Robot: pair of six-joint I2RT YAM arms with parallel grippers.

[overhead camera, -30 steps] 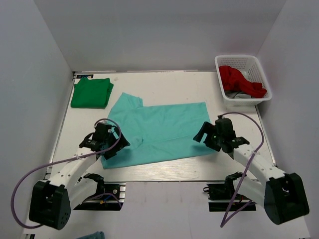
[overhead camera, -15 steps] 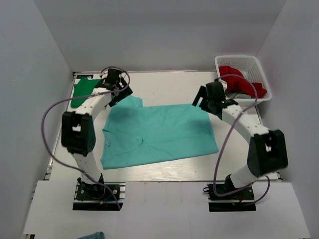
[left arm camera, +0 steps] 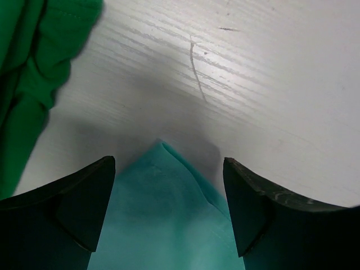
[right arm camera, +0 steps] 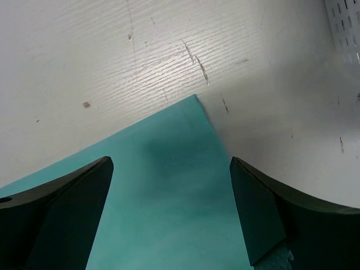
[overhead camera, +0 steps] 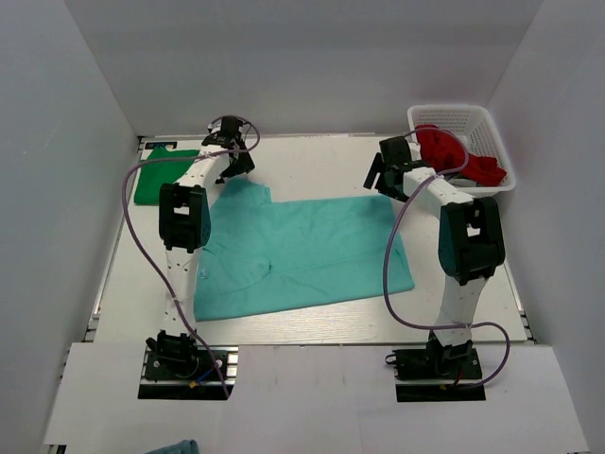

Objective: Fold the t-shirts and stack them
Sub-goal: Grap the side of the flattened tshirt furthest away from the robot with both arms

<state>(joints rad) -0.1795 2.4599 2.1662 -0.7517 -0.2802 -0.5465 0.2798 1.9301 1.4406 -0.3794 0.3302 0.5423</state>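
1. Teal t-shirt [overhead camera: 302, 251] is spread flat mid tabletop [overhead camera: 312, 159].
2. Left claw [left arm camera: 169, 166]: wide open, gripping nothing, over the tee's far-left tip.
3. Right claw [right arm camera: 170, 163]: same deal, wide open w/ nothing held, over the far-right corner.
4. Folded green t-shirt [overhead camera: 153, 183] sits at the far-left tabletop corner; basket [overhead camera: 454, 111] w/ red cloth [overhead camera: 442, 147] far-right.

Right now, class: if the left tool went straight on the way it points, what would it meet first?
Most likely the corner of the teal t-shirt, centred ahead of the open left tool, with the white table just under it. Depth is hard to judge from this view.
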